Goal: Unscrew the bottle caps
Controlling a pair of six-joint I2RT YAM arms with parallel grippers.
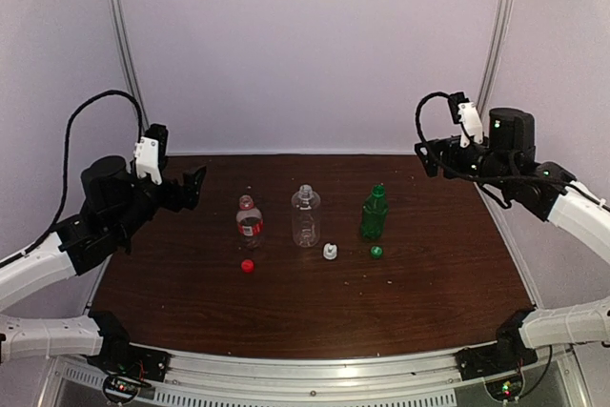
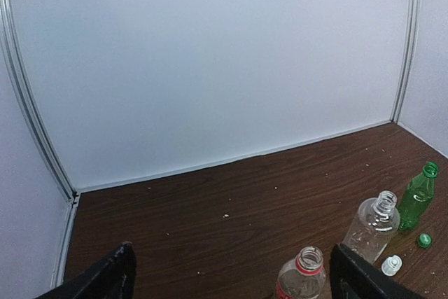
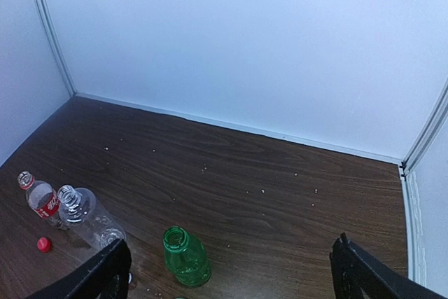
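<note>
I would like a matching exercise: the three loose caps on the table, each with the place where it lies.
1. small red plastic cap
2. small white plastic cap
3. small green plastic cap

a. nearest the translucent green plastic bottle
b. nearest the red-labelled clear plastic bottle
c. nearest the unlabelled clear plastic bottle

Pairs: 1-b; 2-c; 3-a

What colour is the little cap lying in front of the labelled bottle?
The cap is red; the top external view shows it best.
</note>
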